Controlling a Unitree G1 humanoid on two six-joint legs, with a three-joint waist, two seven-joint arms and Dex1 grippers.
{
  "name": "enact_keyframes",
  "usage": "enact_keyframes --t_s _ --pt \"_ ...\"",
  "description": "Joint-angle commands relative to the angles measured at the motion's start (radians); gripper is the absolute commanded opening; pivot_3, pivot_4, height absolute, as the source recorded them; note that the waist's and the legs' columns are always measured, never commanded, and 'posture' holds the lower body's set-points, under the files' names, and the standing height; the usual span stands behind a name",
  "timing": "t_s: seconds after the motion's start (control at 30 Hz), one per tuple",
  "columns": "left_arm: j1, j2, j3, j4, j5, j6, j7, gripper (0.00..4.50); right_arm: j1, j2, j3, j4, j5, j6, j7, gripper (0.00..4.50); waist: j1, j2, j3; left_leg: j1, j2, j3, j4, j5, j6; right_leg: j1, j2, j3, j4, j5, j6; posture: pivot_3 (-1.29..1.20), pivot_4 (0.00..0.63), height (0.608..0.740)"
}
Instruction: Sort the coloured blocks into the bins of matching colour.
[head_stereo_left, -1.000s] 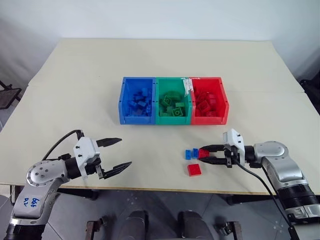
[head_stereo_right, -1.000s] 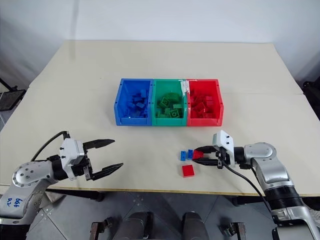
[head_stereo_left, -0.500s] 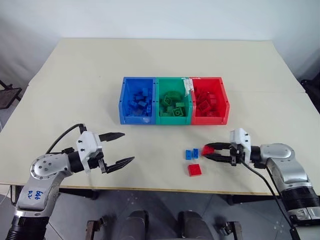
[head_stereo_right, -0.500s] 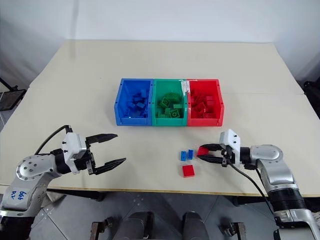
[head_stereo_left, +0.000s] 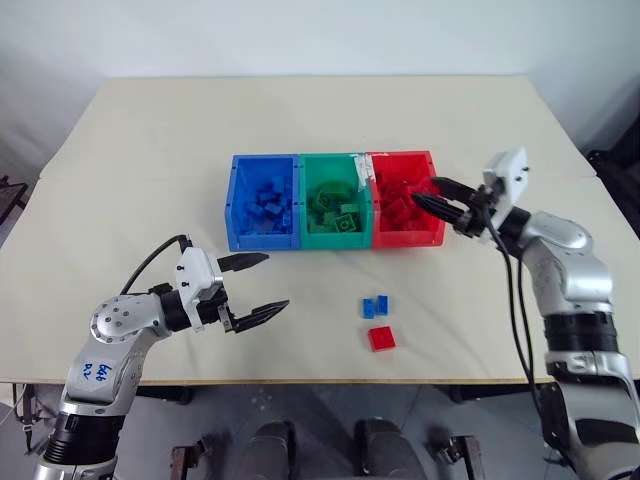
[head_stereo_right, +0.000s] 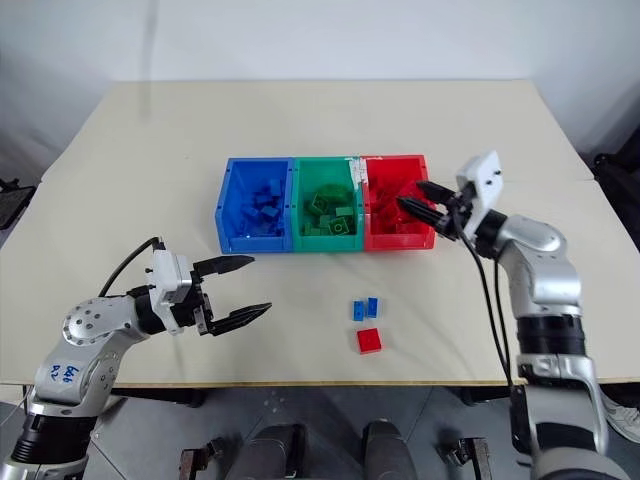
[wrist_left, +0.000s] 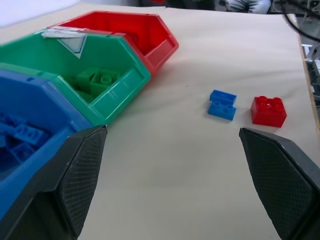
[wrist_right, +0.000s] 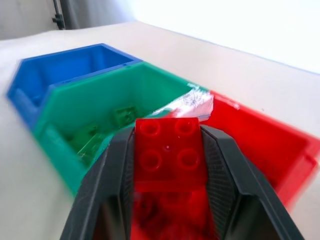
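- Right end effector (head_stereo_right: 415, 203) is clamped on a red block (wrist_right: 170, 150), which sits between its fingers above the red bin (head_stereo_right: 378, 236)
- Green bin (head_stereo_left: 330, 224) and blue bin (head_stereo_left: 245, 238) lie beyond it in the same row
- Left end effector (head_stereo_left: 262, 285) hangs with fingers apart over the bench (head_stereo_left: 300, 120); two blue blocks (head_stereo_left: 375, 306) and another red block (head_stereo_left: 381, 338) lie ahead of its tips

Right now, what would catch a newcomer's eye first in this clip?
The three joined bins, blue, green and red, mid-table and full of bricks. The right gripper holds a red brick over the red bin. Two blue bricks and one red block lie near the table's front edge.
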Motion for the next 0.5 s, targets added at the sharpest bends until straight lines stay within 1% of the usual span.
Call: enact_keyframes --t_s 0.03,0.07,0.13,0.17,0.23,0.27,0.3,0.33,0.37,0.5 --pt "0.006 0.001 0.014 -0.033 -0.012 0.0 0.013 4.5 -0.041 0.008 0.002 0.06 -0.034 -0.041 -0.009 1.47 0.004 0.0 0.0 -0.002 -0.001 0.0 0.0 0.0 0.0 -0.002 -0.001 0.0 0.0 0.0 0.0 0.0 0.15 0.74" --pt "0.01 0.002 0.016 -0.037 -0.013 0.001 0.015 4.5 -0.046 0.011 0.003 0.067 -0.036 -0.044 -0.006 1.47 0.004 0.0 0.0 -0.004 -0.001 0.0 0.001 0.0 0.001 -0.004 -0.001 0.0 0.001 0.0 0.0 0.0 0.15 0.74" --pt "0.019 0.005 0.022 -0.043 -0.015 0.002 0.018 4.5 -0.043 0.014 0.002 0.064 -0.034 -0.05 0.007 2.2 0.004 0.0 0.0 -0.008 -0.002 -0.001 0.001 0.0 0.001 -0.005 -0.001 -0.001 0.002 0.0 0.001 0.0 0.15 0.74" --pt "0.022 0.007 0.024 -0.045 -0.016 0.002 0.018 4.5 -0.041 0.014 -0.001 0.063 -0.034 -0.053 0.009 2.44 0.002 0.0 0.0 -0.008 -0.002 -0.001 0.001 0.0 0.001 -0.006 -0.001 -0.001 0.002 0.0 0.001 0.0 0.15 0.74" --pt "0.027 0.011 0.028 -0.045 -0.019 0.002 0.016 4.5 -0.006 -0.005 -0.016 0.023 -0.022 -0.055 0.029 3.15 -0.002 0.0 0.0 -0.008 -0.002 -0.001 0.001 0.0 0.001 -0.006 -0.001 -0.001 0.002 0.0 0.001 0.0 0.15 0.74" --pt "0.029 0.014 0.029 -0.045 -0.021 0.002 0.013 4.5 0.017 -0.018 -0.03 -0.003 -0.007 -0.047 0.043 3.53 -0.002 0.0 0.0 -0.008 -0.002 -0.001 0.001 0.0 0.001 -0.006 -0.001 -0.001 0.002 0.0 0.001 0.0 0.15 0.74" --pt "0.028 0.018 0.028 -0.04 -0.02 0.0 0.007 4.5 0.049 -0.034 -0.048 -0.033 0.013 -0.054 0.071 3.81 0.001 0.0 0.0 -0.008 -0.002 -0.001 0.001 0.0 0.001 -0.006 -0.001 -0.002 0.002 0.0 0.001 0.0 0.15 0.74" --pt "0.027 0.022 0.026 -0.034 -0.018 -0.003 0.0 4.5 0.088 -0.051 -0.067 -0.069 0.039 -0.056 0.106 4.19 0.001 0.0 0.0 -0.008 -0.002 -0.002 0.001 0.0 0.001 -0.006 -0.001 -0.002 0.002 0.0 0.001 0.0 0.15 0.74" --pt "0.026 0.027 0.022 -0.027 -0.013 -0.01 -0.011 4.5 0.14 -0.074 -0.089 -0.112 0.068 -0.059 0.145 4.48 0.006 0.0 0.0 -0.008 -0.002 -0.002 0.001 0.0 0.001 -0.005 -0.001 -0.002 0.001 0.0 0.001 0.0 0.15 0.74" --pt "0.016 0.048 -0.008 0.007 0.023 -0.055 -0.059 4.5 0.364 -0.171 -0.181 -0.245 0.139 -0.079 0.272 4.48 0.022 0.0 0.0 -0.009 -0.002 -0.001 0.001 0.0 0.002 -0.005 -0.001 -0.002 0.001 0.0 0.001 0.0 0.15 0.74"
